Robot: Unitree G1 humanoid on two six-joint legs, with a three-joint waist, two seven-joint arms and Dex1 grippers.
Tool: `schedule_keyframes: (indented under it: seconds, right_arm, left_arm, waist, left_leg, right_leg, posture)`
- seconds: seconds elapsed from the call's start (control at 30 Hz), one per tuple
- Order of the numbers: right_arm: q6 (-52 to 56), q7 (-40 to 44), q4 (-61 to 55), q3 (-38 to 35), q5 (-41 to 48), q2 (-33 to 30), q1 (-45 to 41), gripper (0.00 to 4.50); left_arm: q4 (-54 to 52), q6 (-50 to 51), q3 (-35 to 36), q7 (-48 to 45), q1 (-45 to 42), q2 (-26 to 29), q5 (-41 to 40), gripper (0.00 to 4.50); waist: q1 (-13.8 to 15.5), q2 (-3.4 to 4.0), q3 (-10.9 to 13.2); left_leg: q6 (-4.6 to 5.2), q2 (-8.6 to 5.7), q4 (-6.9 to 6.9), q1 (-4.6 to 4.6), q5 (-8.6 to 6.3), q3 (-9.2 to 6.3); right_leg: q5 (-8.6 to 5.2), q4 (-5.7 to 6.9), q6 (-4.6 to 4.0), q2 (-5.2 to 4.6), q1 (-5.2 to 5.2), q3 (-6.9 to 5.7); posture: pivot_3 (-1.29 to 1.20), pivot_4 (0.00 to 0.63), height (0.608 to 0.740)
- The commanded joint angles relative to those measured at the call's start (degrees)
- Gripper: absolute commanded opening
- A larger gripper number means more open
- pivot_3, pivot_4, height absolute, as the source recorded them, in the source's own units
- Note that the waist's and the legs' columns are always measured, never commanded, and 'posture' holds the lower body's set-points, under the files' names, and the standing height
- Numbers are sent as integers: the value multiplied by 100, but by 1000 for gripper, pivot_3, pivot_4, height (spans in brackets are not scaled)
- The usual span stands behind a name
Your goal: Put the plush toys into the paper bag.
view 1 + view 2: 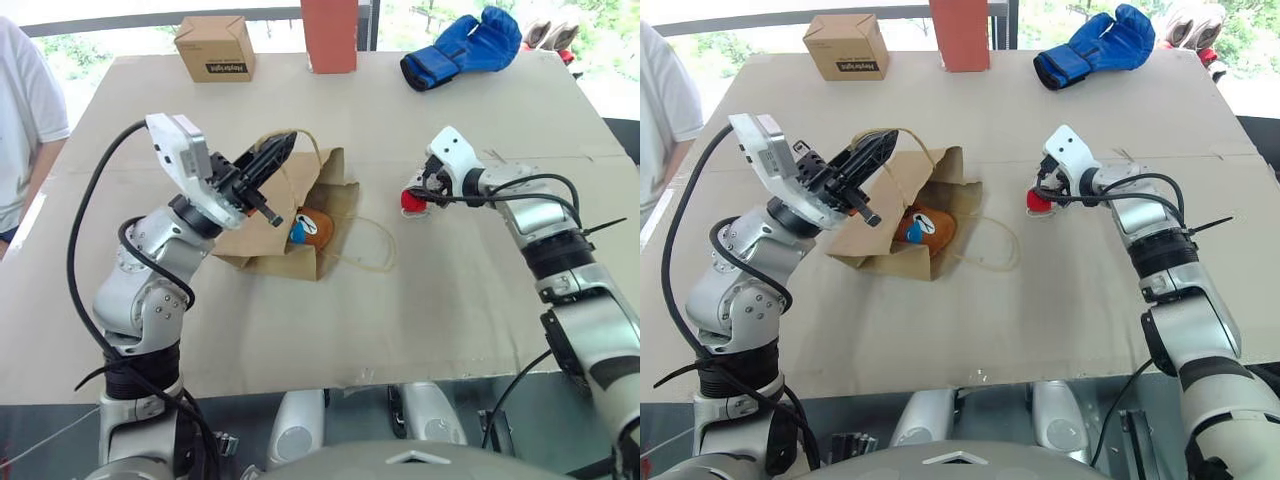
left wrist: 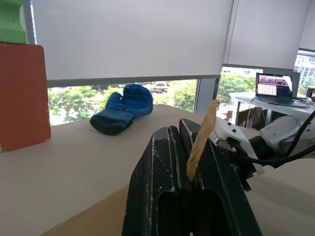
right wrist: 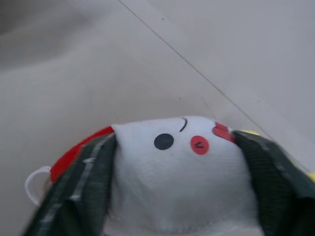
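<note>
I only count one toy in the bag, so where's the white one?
The white plush toy sits between the right gripper's fingers on the table's right side, apart from the paper bag.

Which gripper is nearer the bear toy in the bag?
Left. The left gripper holds the bag's handle just above the bear toy in the paper bag. The right gripper is off to the side, closed around the white toy.

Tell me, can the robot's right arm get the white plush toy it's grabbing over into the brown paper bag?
Probably yes. The bare table lies between the right end effector, closed around the white plush toy, and the brown paper bag, which the left end effector holds up by a handle.
</note>
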Motion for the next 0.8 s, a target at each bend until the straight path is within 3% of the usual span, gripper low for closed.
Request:
schedule_keyframes:
  seconds: [0.03, 0.13, 0.17, 0.33, 0.53, 0.67, 0.8]
  right_arm:
    - [-227, 145, -8, -37, -135, -45, 110, 1376]
    - [-142, 350, -457, -110, -121, -263, 376, 100]
    - [-56, 437, -687, -130, -122, -405, 528, 35]
    - [386, 537, -1798, -524, 113, -822, 1106, 35]
    - [786, 617, -3100, -1604, 1386, -480, 1591, 35]
    - [1374, 284, -3899, -1748, 2102, 191, 1804, 35]
    - [1308, -638, -3942, -1414, 1926, 1269, 1756, 35]
  left_arm:
    - [-355, -38, 41, 132, -38, -36, -81, 0]
    - [-392, -18, 24, 183, -25, -70, -112, 0]
    - [-389, -2, 14, 203, -39, -90, -132, 0]
    - [-225, 36, -24, 99, -169, -85, -176, 0]
    - [22, 95, 2, -100, -369, -101, -355, 0]
    - [95, 197, -27, -243, -473, -87, -504, 0]
    - [96, 287, -92, -236, -637, -120, -574, 0]
  waist:
    - [2, 0, 0]
    - [5, 0, 0]
    - [30, 0, 0]
    - [81, 0, 0]
    - [57, 2, 1]
    - [-15, 2, 1]
    - [-30, 3, 2]
  left_leg:
    - [0, 0, 3, 0, 0, -1]
    - [0, 0, 6, 2, 0, 0]
    - [0, 0, 7, 1, 0, -1]
    - [0, -3, 7, -3, 0, -4]
    - [0, -2, 7, -3, 0, -2]
    - [0, -2, 6, -2, 0, -5]
    - [-1, 0, 7, 3, 1, -6]
  right_leg:
    - [0, 1, 0, 0, 0, -1]
    - [0, 3, 0, 0, 2, 0]
    - [0, 4, 0, 0, 2, 0]
    - [0, 1, 1, -1, 2, -3]
    - [0, 3, 1, -1, 2, 0]
    - [0, 5, 1, 0, 1, -2]
    - [-1, 25, 0, 3, -2, -2]
  posture:
    - [0, 150, 740]
    - [0, 150, 740]
    - [0, 150, 740]
    - [0, 150, 740]
    - [0, 150, 740]
    - [0, 150, 740]
    - [0, 150, 740]
